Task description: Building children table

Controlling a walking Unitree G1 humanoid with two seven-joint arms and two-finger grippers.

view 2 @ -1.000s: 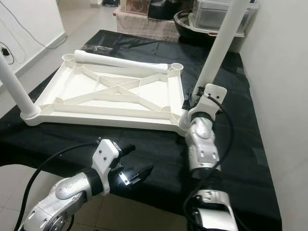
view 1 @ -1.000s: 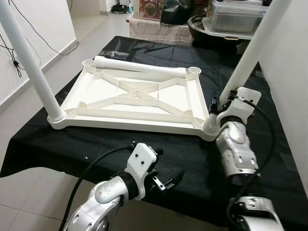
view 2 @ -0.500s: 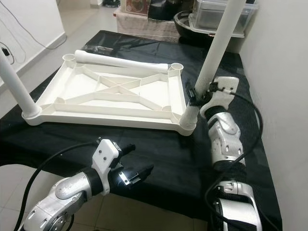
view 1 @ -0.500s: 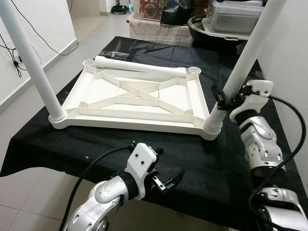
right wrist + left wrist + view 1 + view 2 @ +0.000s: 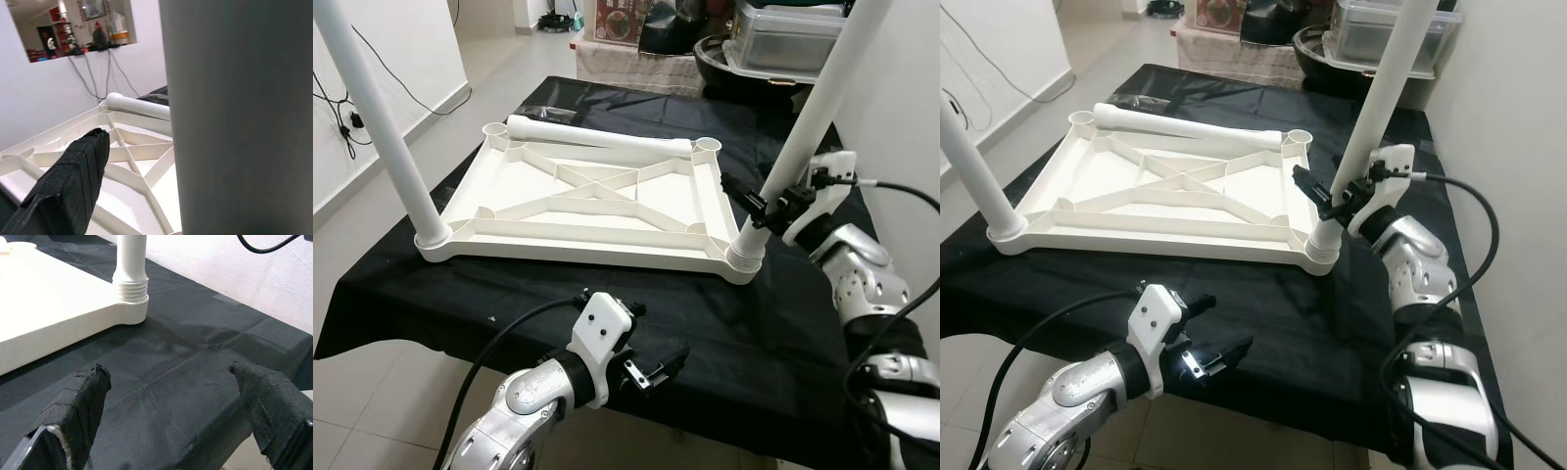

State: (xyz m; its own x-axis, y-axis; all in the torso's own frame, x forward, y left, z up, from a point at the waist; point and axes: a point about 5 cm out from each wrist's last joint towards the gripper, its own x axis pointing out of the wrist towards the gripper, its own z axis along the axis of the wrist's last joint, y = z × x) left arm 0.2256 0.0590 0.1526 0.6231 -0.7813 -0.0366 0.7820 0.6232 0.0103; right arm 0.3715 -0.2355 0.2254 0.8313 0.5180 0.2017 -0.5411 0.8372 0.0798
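Upside-down white tabletop (image 5: 587, 201) lying flat on a counter (image 5: 431, 284) draped in black cloth, ribbed underside facing up with an X brace across the middle. Two white legs already standing upright in the near corner sockets: left leg (image 5: 382, 127) at the near-left corner, right leg (image 5: 808, 127) at the near-right corner, threaded collar showing where it meets the socket. A third leg (image 5: 597, 137) lying loose along the far edge of the tabletop, stretched between the two far sockets, both open.

Right gripper (image 5: 751, 204) up at the lower part of the right leg, just above the socket, jaws spread, one black finger (image 5: 68, 181) on the tabletop side of the leg. Can't tell if the fingers actually touch the leg or just straddle it. From the right wrist view, leg looming huge and grey right up close.

Left gripper (image 5: 656, 370) hanging low at the near edge of the counter, jaws spread wide and holding nothing, pointed across the black cloth toward the near-right corner.

Past the counter, a clear plastic bin (image 5: 793, 34) and a dark bowl (image 5: 720, 54), plus some cables (image 5: 342, 98) along the white wall on the left.
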